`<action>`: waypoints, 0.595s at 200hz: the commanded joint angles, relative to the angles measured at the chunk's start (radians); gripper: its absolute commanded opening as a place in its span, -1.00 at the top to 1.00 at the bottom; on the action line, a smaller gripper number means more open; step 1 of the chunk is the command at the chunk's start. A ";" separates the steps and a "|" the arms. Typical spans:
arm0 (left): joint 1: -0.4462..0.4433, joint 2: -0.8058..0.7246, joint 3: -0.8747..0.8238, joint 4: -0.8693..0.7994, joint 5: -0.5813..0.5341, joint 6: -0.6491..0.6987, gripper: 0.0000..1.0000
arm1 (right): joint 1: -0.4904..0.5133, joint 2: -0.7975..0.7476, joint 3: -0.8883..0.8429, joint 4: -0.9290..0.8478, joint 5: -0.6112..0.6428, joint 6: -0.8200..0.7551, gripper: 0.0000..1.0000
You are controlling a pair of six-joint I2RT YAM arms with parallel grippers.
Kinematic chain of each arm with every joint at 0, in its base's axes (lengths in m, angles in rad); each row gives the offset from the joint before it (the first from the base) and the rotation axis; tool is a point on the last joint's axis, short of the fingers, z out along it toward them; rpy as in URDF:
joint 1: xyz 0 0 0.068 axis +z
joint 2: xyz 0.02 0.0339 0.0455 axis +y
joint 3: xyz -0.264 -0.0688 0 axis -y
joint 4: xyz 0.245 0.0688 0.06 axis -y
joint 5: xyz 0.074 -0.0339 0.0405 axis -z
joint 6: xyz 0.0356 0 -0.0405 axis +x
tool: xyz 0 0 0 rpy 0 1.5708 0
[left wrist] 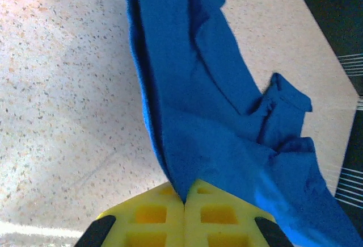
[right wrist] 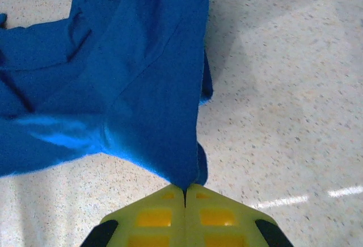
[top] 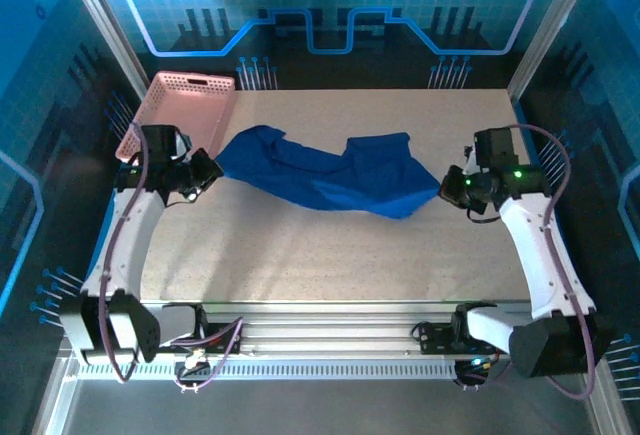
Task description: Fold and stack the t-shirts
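One royal-blue t-shirt (top: 330, 177) lies crumpled in a long band across the middle of the table, stretched between both grippers. My left gripper (top: 207, 171) is shut on its left end, close to the pink basket. In the left wrist view the yellow jaws (left wrist: 184, 200) pinch a corner of the t-shirt (left wrist: 198, 105), which runs away up the frame. At the cloth's right end, my right gripper (top: 447, 191) is shut on it too. The right wrist view shows its jaws (right wrist: 185, 189) closed on a point of the t-shirt (right wrist: 125, 76).
A pink lattice basket (top: 190, 103) stands at the back left corner, just behind the left gripper. The speckled tabletop (top: 330, 255) is bare in front of the cloth. Metal frame posts (top: 545, 30) and blue walls ring the table.
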 commanded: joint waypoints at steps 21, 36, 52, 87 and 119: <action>0.016 -0.174 -0.071 -0.188 -0.027 -0.042 1.00 | -0.062 -0.125 0.022 -0.217 -0.054 -0.044 1.00; 0.016 -0.219 -0.137 -0.212 -0.044 -0.073 1.00 | -0.075 -0.157 0.003 -0.265 -0.074 -0.052 1.00; 0.016 -0.252 -0.208 -0.214 -0.058 -0.103 1.00 | -0.077 -0.184 -0.026 -0.296 -0.089 -0.048 1.00; 0.013 -0.269 -0.280 -0.206 -0.097 -0.139 1.00 | -0.076 -0.237 -0.054 -0.310 -0.151 -0.009 1.00; -0.064 -0.141 -0.166 -0.032 -0.087 -0.160 1.00 | -0.012 -0.193 -0.011 -0.134 -0.237 0.037 1.00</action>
